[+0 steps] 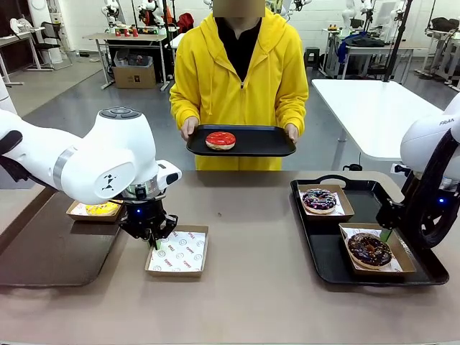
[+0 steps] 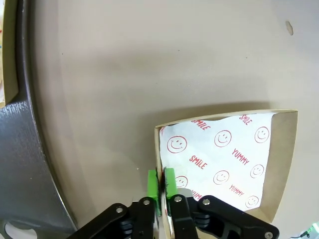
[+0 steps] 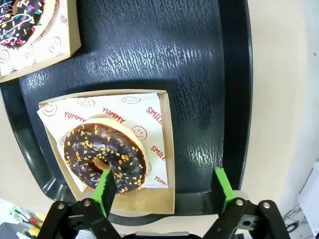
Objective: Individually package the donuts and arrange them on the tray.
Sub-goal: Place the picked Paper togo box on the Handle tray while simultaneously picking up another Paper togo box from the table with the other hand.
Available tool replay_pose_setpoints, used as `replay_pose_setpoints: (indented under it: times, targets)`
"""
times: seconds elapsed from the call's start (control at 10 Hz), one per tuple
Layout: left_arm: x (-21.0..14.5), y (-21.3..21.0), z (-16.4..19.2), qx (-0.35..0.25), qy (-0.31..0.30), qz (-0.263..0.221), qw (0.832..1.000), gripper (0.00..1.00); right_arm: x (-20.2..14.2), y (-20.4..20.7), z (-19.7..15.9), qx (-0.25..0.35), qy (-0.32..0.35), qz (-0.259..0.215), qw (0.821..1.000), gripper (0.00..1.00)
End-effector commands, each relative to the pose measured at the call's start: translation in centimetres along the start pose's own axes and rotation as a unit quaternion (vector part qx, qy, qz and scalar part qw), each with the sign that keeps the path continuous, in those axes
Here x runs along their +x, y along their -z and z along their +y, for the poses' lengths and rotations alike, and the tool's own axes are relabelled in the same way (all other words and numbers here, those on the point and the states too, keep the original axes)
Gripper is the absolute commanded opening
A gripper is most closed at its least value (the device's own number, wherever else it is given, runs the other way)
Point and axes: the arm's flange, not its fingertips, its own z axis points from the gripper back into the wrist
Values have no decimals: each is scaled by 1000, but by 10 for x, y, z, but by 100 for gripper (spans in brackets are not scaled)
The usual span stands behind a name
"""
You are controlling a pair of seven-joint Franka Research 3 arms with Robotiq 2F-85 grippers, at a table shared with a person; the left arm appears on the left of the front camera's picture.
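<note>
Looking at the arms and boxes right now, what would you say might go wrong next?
1. The left hand pinches only the thin wall of the empty box; lifted, the box may tilt, bend or slip out.
2. The right hand is open with one finger over the chocolate donut; withdrawing carelessly might smear its icing or nudge its box.
3. The red donut sits loose on the person's tray and might slide if that tray tips.
</note>
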Motion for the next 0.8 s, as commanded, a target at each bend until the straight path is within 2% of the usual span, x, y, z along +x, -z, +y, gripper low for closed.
replay_pose_setpoints:
  times: [0.0,0.5,0.6,0.7]
  targets:
    - [1,-1,0,-17,0,0,1000,0,-2,4,-3,18,-7,-2,1000,100]
    - [4,-7,1,-25,5,0,1000,0,-7,-4,-6,28,-5,-10,1000,100]
    - [8,-19,-1,-41,6,2,999,0,-14,-16,-5,64,-8,8,998,100]
    - [17,-35,-1,-50,9,-3,999,0,-23,-40,-11,153,-30,27,987,100]
